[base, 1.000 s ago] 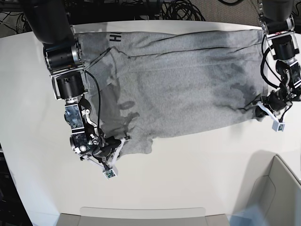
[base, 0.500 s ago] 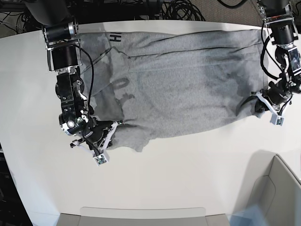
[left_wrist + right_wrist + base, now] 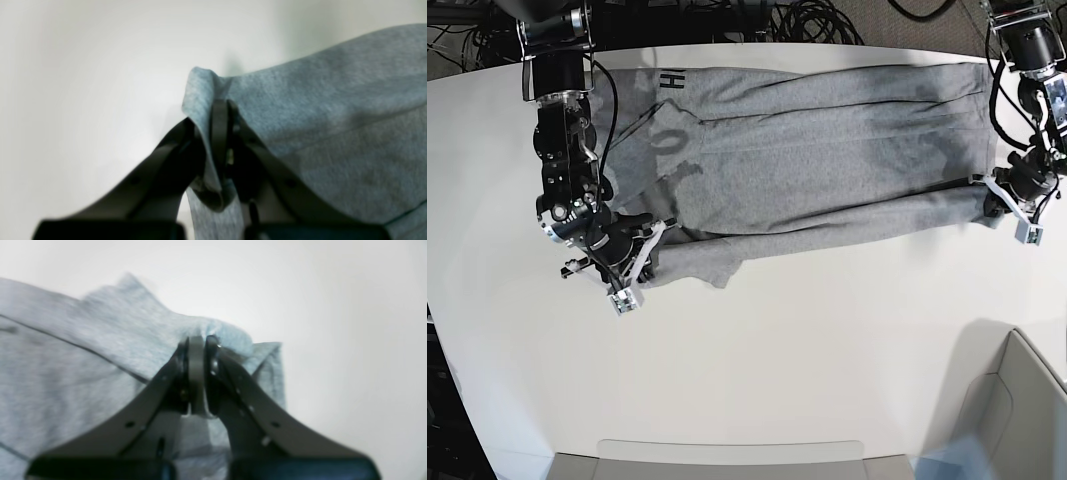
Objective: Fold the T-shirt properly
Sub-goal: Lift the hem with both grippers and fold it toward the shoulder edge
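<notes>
T-shirt (image 3: 827, 150) lying on the table (image 3: 827, 360), long axis running side to side | right claw (image 3: 649, 262) and left claw (image 3: 997, 200) pinching its near edge at opposite ends | far edge lying beyond both, probably the fold's target.

You see the T-shirt (image 3: 817, 150) lying across the far half of the table (image 3: 827, 360). The right gripper (image 3: 649, 250) is at its near edge on the base view's left; the left gripper (image 3: 995, 200) is at its near edge on that view's right. Cables (image 3: 817, 20) lie behind the table.
</notes>
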Controlling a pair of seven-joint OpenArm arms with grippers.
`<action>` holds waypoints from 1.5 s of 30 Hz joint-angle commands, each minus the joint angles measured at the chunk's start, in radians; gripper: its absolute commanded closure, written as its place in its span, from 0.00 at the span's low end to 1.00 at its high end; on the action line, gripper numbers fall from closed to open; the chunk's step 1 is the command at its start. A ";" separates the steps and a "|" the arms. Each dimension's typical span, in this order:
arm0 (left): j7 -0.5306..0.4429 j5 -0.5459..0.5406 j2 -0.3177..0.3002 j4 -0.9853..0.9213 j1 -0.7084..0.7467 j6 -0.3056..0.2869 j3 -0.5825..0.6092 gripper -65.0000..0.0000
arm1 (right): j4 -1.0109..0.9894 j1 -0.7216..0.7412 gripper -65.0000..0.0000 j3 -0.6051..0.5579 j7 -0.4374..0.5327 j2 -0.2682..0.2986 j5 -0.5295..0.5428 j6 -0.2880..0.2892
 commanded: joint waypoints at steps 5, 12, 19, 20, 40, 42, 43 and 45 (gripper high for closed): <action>-0.010 -0.012 -0.023 0.096 0.033 -0.001 -0.013 1.00 | 0.065 -0.005 1.00 0.079 0.019 0.014 -0.006 -0.002; -0.010 -0.014 -0.023 0.184 0.088 -0.001 -0.014 1.00 | 0.148 -0.019 1.00 0.106 -0.046 0.014 -0.005 -0.002; -0.008 -0.015 -0.021 0.244 0.151 -0.001 -0.016 1.00 | 0.230 -0.051 1.00 0.154 -0.073 0.009 -0.005 0.035; -0.008 -0.015 -0.021 0.256 0.165 -0.001 -0.016 1.00 | 0.238 -0.053 1.00 0.166 -0.084 0.008 -0.005 0.055; -0.008 -0.017 -0.018 0.334 0.352 -0.001 -0.037 1.00 | 0.399 -0.251 1.00 0.255 -0.130 -0.020 -0.005 0.139; -0.008 -0.017 0.015 0.372 0.381 -0.001 -0.093 1.00 | 0.418 -0.269 1.00 0.255 -0.130 -0.020 -0.005 0.139; -0.008 -0.014 0.032 0.395 0.390 -0.001 -0.117 1.00 | 0.422 -0.278 1.00 0.255 -0.130 -0.020 -0.005 0.139; -0.004 -0.012 0.054 0.451 0.407 -0.001 -0.159 1.00 | 0.430 -0.295 1.00 0.255 -0.130 -0.020 -0.005 0.139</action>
